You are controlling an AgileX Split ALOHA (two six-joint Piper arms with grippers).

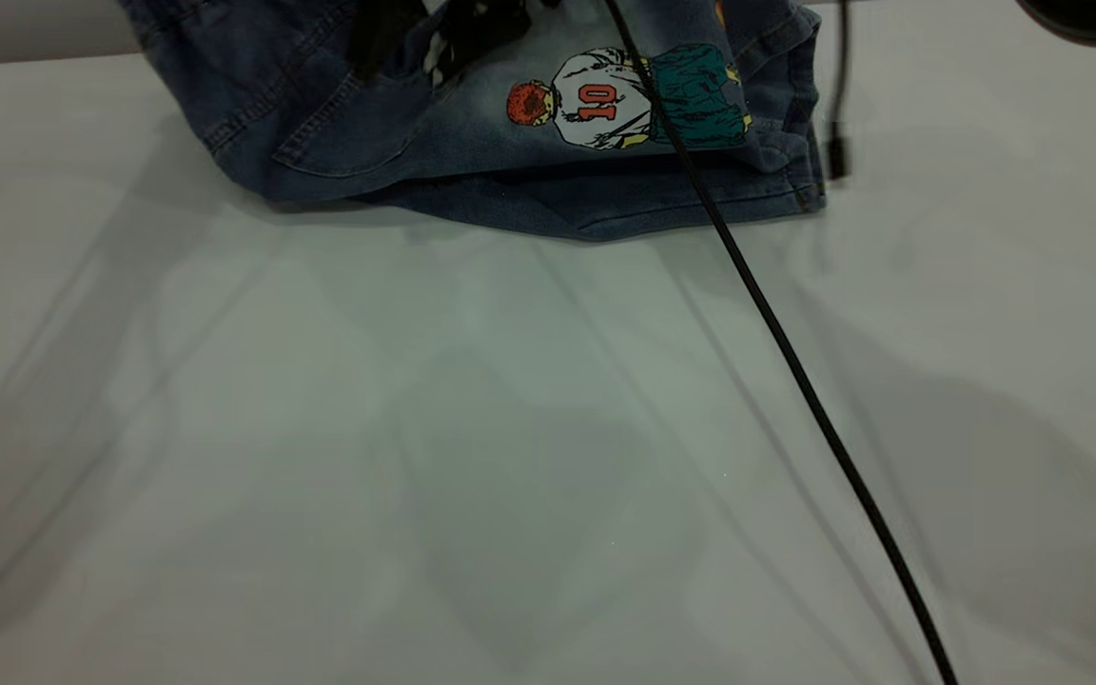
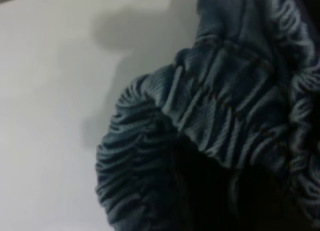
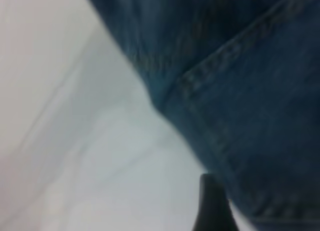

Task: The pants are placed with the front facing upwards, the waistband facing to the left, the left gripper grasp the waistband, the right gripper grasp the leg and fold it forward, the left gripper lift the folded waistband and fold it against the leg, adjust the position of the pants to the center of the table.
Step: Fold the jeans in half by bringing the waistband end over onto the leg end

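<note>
The pants (image 1: 472, 133), blue denim with the "10" jersey print, lie doubled over at the far edge of the table (image 1: 472, 457), their left part raised. My right gripper (image 1: 434, 38) shows as black parts at that raised end. In the left wrist view the ruched waistband (image 2: 220, 116) fills the picture and bunches into the dark where the jaws sit, so it looks gripped. The left gripper is out of the exterior view. In the right wrist view one black finger (image 3: 212, 208) lies against the stitched leg (image 3: 250, 116), which hangs close above the white tabletop.
A black cable (image 1: 776, 333) runs slantwise from the pants down to the front right. A second short cable (image 1: 838, 143) dangles beside the pants' right edge. A dark rounded part (image 1: 1090, 19) sits in the far right corner.
</note>
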